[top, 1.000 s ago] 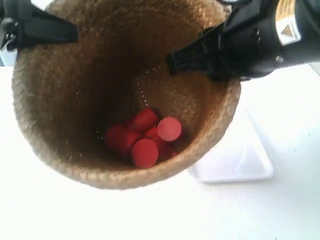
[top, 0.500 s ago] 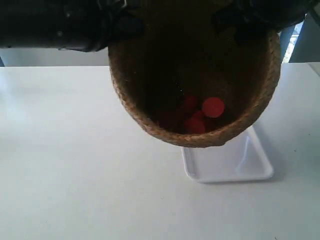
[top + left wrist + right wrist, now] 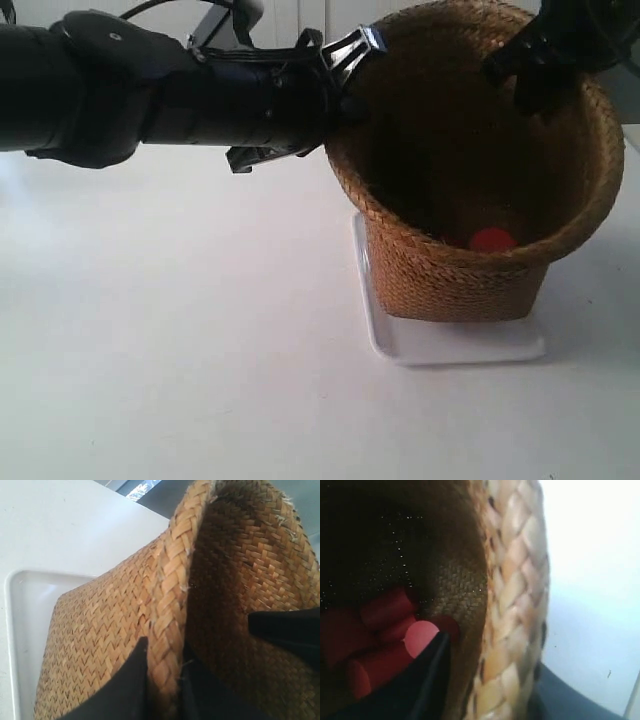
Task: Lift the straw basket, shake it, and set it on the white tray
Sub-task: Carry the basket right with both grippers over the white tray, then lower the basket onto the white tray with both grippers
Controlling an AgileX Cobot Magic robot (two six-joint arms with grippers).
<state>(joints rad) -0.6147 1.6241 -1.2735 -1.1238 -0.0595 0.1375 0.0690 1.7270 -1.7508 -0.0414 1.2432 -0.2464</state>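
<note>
Since the earlier frame the straw basket (image 3: pixel 450 285) has come down from a raised, tipped pose over the table (image 3: pixel 200 390) and is still tipped as it is lowered onto the white tray (image 3: pixel 455 347), covering most of it. Placement appears nearly complete. The left tool (image 3: pixel 167 682) and right tool (image 3: pixel 490 692) each clamp the basket rim, one finger inside, one outside. The next move calls for setting the basket down upright, then parting both tools and withdrawing upward without dragging the rim. Red cylinders (image 3: pixel 492 239) lie loose inside the basket; no other obstruction is visible.
</note>
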